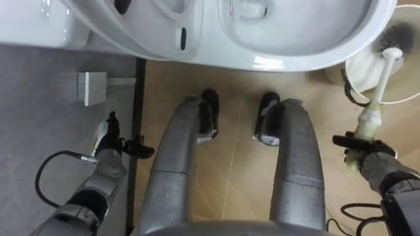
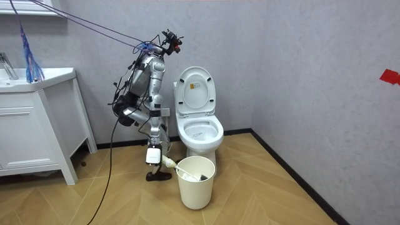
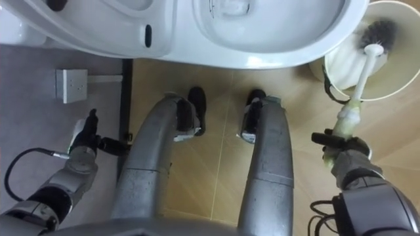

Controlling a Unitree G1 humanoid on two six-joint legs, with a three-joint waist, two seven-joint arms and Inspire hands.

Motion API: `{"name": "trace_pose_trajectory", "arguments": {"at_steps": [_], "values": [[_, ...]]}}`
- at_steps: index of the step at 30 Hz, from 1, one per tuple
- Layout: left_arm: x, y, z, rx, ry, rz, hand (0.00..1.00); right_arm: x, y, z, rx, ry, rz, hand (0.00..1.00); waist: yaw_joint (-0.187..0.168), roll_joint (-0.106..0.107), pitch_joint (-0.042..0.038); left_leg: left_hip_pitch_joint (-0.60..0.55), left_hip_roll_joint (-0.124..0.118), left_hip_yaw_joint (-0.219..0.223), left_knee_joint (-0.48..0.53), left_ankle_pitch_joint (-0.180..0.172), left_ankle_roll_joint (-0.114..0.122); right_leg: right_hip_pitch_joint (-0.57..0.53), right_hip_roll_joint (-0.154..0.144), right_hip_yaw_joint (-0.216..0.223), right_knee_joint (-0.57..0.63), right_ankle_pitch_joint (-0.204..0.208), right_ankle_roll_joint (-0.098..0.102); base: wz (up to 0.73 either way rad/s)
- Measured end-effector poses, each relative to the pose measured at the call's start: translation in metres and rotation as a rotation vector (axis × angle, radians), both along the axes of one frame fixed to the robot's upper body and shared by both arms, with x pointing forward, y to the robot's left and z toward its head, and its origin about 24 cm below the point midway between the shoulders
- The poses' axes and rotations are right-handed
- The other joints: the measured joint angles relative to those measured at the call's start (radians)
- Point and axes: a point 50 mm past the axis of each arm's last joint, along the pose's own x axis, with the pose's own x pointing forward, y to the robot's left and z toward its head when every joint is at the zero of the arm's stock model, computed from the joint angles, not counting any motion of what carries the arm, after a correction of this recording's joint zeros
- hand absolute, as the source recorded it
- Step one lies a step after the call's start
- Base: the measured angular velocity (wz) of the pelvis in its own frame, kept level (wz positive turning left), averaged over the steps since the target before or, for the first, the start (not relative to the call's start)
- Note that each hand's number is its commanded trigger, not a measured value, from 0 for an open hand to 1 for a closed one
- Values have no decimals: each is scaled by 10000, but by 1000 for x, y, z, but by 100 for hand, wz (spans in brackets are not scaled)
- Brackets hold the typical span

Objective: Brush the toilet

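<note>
Right hand (image 1: 367, 160) clamped on toilet brush (image 1: 387, 72) (left hand (image 1: 108, 141) loose): best lift bristles clear of bin (image 1: 410, 75), then into toilet bowl (image 1: 315, 58).

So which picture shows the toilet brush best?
The right eye view: the whole brush, bristles to handle, in the right hand, over the white bin. The left eye view shows the whole brush too, nearer the edge; the room view shows it far off.

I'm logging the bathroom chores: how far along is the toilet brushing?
Done: the toilet lid stands up, the bowl open. In hand: the right hand grips the brush, its bristles at the white bucket beside the toilet. The left hand hangs open at the side. Left, as far as shows: scrubbing the bowl, since the brush is outside it.
</note>
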Motion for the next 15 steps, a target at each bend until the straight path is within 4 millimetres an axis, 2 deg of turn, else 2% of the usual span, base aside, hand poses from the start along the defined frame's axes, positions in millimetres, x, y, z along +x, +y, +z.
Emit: {"name": "trace_pose_trajectory", "arguments": {"at_steps": [3,6,8,10,13,15], "values": [[-7,1,-3,-99,133,159,0,-7,8,-7,533,-31,-425,100,-26,-22,-4,609,4,-28,-235,-2,9,665,-25,-107,-296,17,43,0],[-14,3,-6,-297,200,501,0,-20,13,-15,1054,50,-809,100,4,-36,-24,1424,9,-157,-786,98,-33,1596,70,-236,-989,89,152,-3],[-20,5,-8,-328,223,666,0,-29,16,-21,1199,258,-936,100,25,-93,-70,1976,8,-226,-1229,199,-24,2204,149,-347,-1534,288,230,-3],[-30,8,-11,-282,354,967,0,-42,21,-28,1337,566,-1041,100,17,-154,-134,2745,-11,-297,-1815,316,-6,3047,170,-485,-2200,473,197,2],[-41,11,-14,-351,486,1337,0,-54,20,-32,1369,781,-1266,100,16,-182,-154,3550,-39,-328,-2362,382,27,3904,195,-550,-2802,561,279,4],[-52,17,-16,-327,583,1727,0,-64,19,-34,1464,867,-1676,100,22,-304,-224,4359,-124,-324,-2914,459,93,4693,165,-549,-3285,596,341,6]]}}
